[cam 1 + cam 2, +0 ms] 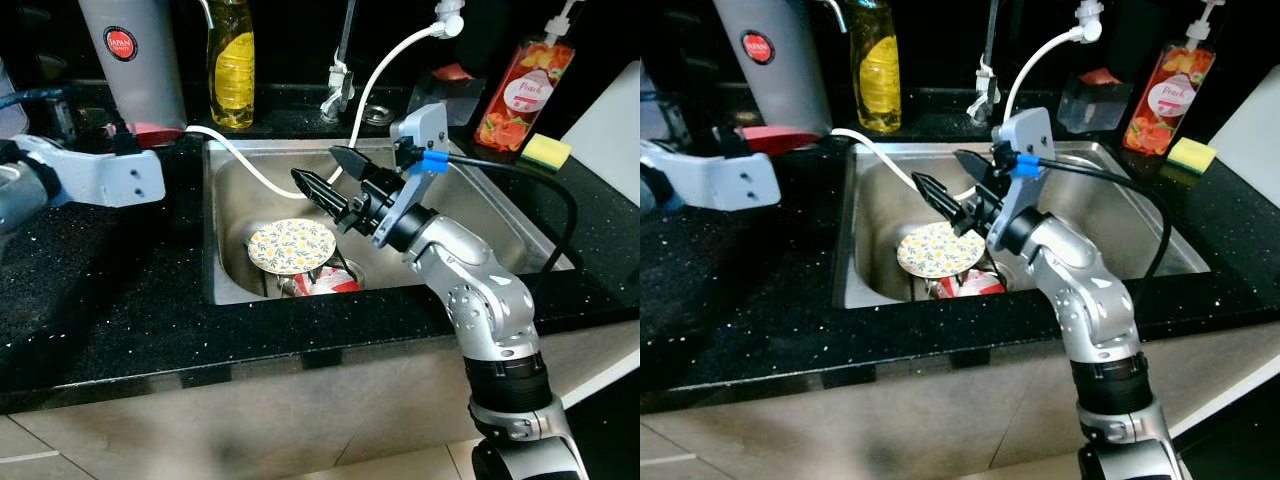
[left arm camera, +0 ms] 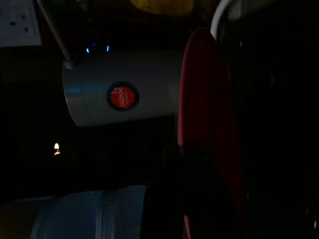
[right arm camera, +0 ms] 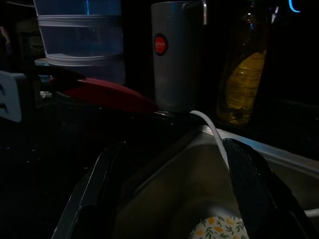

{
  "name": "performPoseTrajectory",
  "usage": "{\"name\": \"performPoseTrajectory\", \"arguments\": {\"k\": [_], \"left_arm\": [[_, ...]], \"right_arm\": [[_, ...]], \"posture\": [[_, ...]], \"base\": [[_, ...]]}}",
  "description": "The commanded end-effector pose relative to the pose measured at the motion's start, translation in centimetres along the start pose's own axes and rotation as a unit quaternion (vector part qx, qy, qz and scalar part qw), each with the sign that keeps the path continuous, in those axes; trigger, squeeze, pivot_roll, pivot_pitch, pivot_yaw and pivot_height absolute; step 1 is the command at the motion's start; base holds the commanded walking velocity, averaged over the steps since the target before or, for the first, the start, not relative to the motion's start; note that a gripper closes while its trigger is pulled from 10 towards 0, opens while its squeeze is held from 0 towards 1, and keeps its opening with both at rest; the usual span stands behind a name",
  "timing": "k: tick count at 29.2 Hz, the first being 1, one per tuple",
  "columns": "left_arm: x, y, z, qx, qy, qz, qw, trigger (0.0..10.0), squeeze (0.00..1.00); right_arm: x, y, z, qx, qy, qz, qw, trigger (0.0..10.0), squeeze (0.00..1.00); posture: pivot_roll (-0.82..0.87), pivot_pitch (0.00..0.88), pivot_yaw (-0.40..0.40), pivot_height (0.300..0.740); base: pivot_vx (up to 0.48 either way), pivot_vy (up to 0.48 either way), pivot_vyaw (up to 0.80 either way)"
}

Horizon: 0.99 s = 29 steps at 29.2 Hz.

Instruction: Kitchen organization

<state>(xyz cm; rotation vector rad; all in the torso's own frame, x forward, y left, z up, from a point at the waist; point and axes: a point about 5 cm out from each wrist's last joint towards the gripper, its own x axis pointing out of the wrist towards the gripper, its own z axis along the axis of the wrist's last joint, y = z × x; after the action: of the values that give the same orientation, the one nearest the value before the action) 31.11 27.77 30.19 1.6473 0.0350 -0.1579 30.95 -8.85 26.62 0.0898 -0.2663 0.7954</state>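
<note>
I have the right end effector [image 1: 325, 172] spread empty over the sink [image 1: 480, 215], floral plate [image 1: 291, 246] unlifted; left end effector's grip I cannot tell.

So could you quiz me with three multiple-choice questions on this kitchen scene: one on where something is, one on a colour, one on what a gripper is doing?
1. Where does the floral plate lie?
A. in the sink
B. on the black counter
C. beside the sponge

2. What colour is the sponge at the sink's far right corner?
A. blue
B. yellow
C. white

3. How are the right gripper's fingers?
A. shut on the plate
B. shut on the white hose
C. open, holding nothing

Answers:
1. A: the plate rests down inside the steel basin.
2. B: its top is plainly yellow.
3. C: the two black fingers stand apart above the basin, nothing between them.
</note>
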Motion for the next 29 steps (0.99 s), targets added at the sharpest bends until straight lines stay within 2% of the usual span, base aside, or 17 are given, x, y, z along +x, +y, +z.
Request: {"name": "performPoseTrajectory", "arguments": {"k": [1, 4, 9, 16, 19, 22, 25, 29], "left_arm": [[-0.6, 0.7, -1.1, 0.026, 0.023, -0.003, 0.999, 10.0, 0.00], [-0.7, 1.1, -1.3, 0.030, 0.027, 0.004, 0.999, 10.0, 0.00], [-1.1, 2.8, -1.7, 0.041, 0.034, 0.041, 0.998, 10.0, 0.00], [-1.3, 4.2, -1.8, 0.039, 0.035, 0.068, 0.996, 10.0, 0.00], [-1.2, 4.0, -2.2, 0.044, 0.043, 0.061, 0.996, 10.0, 0.00], [-0.8, 2.5, -3.3, 0.042, 0.062, 0.038, 0.996, 10.0, 0.00], [-0.5, 1.8, -3.9, 0.041, 0.077, 0.032, 0.996, 10.0, 0.00], [-0.3, 1.6, -4.2, 0.043, 0.083, 0.035, 0.995, 10.0, 0.00]], "right_arm": [[-0.1, -0.4, 0.1, 0.008, -0.001, -0.007, 1.000, 10.0, 0.00], [-0.1, -0.4, 0.1, 0.008, -0.001, -0.006, 1.000, 10.0, 0.00], [-0.1, -0.4, 0.1, 0.009, -0.002, -0.005, 1.000, 10.0, 0.00], [-0.1, -0.4, 0.2, 0.009, -0.002, -0.005, 1.000, 10.0, 0.00], [-0.1, -0.4, 0.2, 0.010, -0.002, -0.004, 1.000, 10.0, 0.00], [-0.1, -0.4, 0.1, 0.010, -0.002, -0.005, 1.000, 10.0, 0.00], [-0.1, -0.3, 0.1, 0.010, -0.002, -0.004, 1.000, 10.0, 0.00], [-0.1, -0.3, 0.1, 0.011, -0.002, -0.004, 1.000, 10.0, 0.00]], "posture": [[0.10, 0.000, -0.061, 0.740], [0.10, 0.000, -0.064, 0.740], [0.10, 0.000, -0.063, 0.740], [0.10, 0.000, -0.065, 0.740], [0.10, 0.000, -0.065, 0.740], [0.10, 0.000, -0.065, 0.740], [0.09, 0.000, -0.064, 0.740], [0.10, 0.000, -0.066, 0.740]], "base": [[0.000, 0.000, 0.00], [0.000, 0.000, 0.00], [0.000, 0.000, 0.00], [0.000, 0.000, 0.00], [0.000, 0.000, 0.00], [0.000, 0.000, 0.00], [0.000, 0.000, 0.00], [0.000, 0.000, 0.00]]}}
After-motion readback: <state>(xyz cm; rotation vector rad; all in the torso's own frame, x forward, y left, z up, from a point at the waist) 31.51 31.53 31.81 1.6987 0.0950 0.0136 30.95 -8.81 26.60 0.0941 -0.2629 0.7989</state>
